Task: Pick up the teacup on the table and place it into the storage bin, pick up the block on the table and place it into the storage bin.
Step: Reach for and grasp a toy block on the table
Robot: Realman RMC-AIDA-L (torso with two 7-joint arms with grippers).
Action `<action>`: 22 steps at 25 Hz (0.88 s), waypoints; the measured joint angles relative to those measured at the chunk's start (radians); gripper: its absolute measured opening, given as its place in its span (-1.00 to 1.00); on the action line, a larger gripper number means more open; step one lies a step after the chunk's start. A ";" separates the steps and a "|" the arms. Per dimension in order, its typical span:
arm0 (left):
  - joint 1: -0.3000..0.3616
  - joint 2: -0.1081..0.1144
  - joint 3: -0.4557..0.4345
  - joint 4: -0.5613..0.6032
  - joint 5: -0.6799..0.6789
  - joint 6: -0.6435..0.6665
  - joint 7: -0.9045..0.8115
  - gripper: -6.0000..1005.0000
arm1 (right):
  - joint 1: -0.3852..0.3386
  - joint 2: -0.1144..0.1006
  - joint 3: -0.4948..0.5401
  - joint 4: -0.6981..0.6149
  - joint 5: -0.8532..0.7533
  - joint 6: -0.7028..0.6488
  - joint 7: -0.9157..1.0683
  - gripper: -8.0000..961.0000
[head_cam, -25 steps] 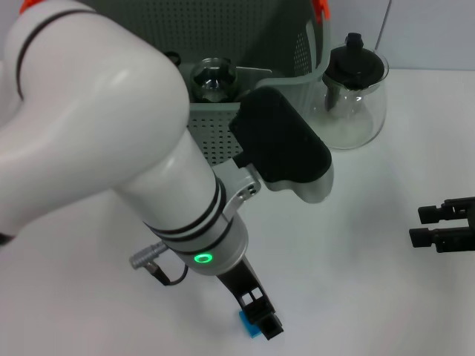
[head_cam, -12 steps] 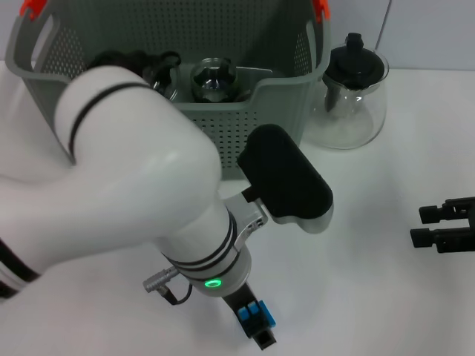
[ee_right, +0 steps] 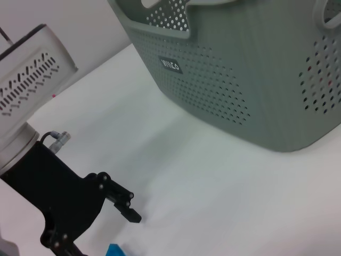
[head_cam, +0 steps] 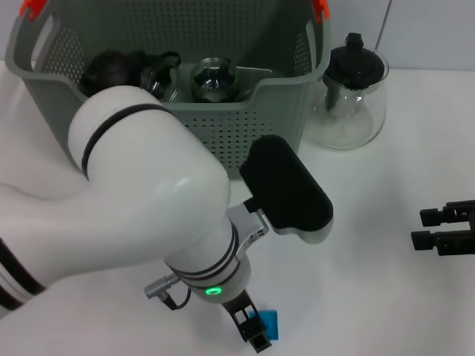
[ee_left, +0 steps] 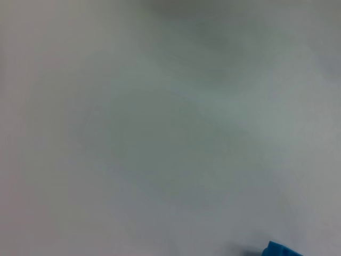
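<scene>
Near the tabletop's (head_cam: 371, 245) front edge, left gripper (head_cam: 252, 335), fingers spread, has descended beside the blue block (head_cam: 269, 325); grasp pending.

One basket, one teapot, one block, two grippers.

On one white table (head_cam: 386, 297) stand a single grey-green perforated basket (head_cam: 282, 111) and a single glass teapot (head_cam: 355, 93) with a black lid. One blue block (head_cam: 269, 325) lies on the table. One glass cup (head_cam: 214, 80) shows inside the basket, beside other dark items too hidden to count. Two orange clips sit on the basket rim. Two grippers show: the left gripper (head_cam: 254, 335) and the right gripper (head_cam: 430, 228).
</scene>
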 joint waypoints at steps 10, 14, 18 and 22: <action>-0.006 0.000 0.004 0.058 0.019 0.018 -0.012 0.67 | -0.001 0.000 0.000 0.000 0.000 0.000 -0.009 0.36; -0.007 0.000 -0.001 0.081 0.035 0.044 -0.013 0.67 | -0.003 -0.002 0.000 0.000 0.000 0.000 -0.010 0.36; -0.005 0.000 0.009 0.085 0.018 0.065 -0.030 0.67 | -0.005 -0.004 0.001 0.000 0.000 0.000 -0.010 0.36; -0.005 0.000 0.022 0.083 -0.006 0.069 -0.036 0.67 | -0.005 -0.004 0.002 0.000 0.000 0.000 -0.010 0.36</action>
